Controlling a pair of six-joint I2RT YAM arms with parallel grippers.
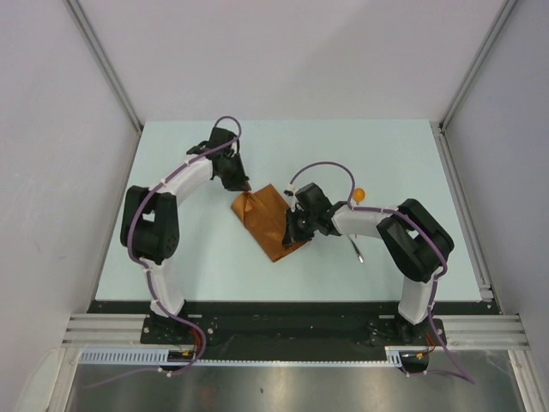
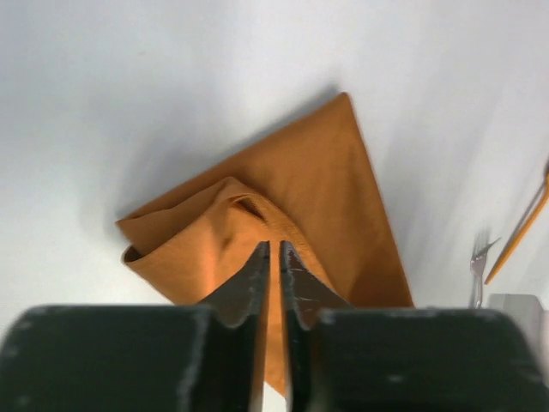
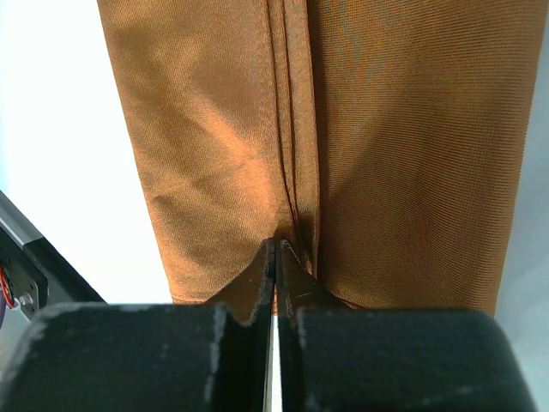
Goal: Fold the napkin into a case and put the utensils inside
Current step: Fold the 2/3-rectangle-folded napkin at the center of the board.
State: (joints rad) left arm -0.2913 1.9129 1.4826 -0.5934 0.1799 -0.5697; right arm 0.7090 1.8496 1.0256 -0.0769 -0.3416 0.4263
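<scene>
- While the napkin (image 1: 270, 219) is lying part-folded and slanted on the table (image 1: 171, 172), both arms are working on it at once.
- At the napkin's far-left corner the left pincer (image 2: 274, 249) is moving just above a raised ridge of cloth, its jaws nearly together.
- At the napkin's right-hand edge the right pincer (image 3: 276, 245) is pressing tight together on the stacked fold lines.
- Just right of the napkin the spoon (image 1: 358, 196) and fork (image 1: 354, 247) are waiting, outside any pocket.
- To my eye the risk is sitting at that bunched corner. If the arms start pulling unevenly, the layers could be sliding open and the pocket losing its shape.
- Such a thin nip could be slipping off, and the right arm is reaching over so near the fork that it could be knocking it away from the napkin.
</scene>
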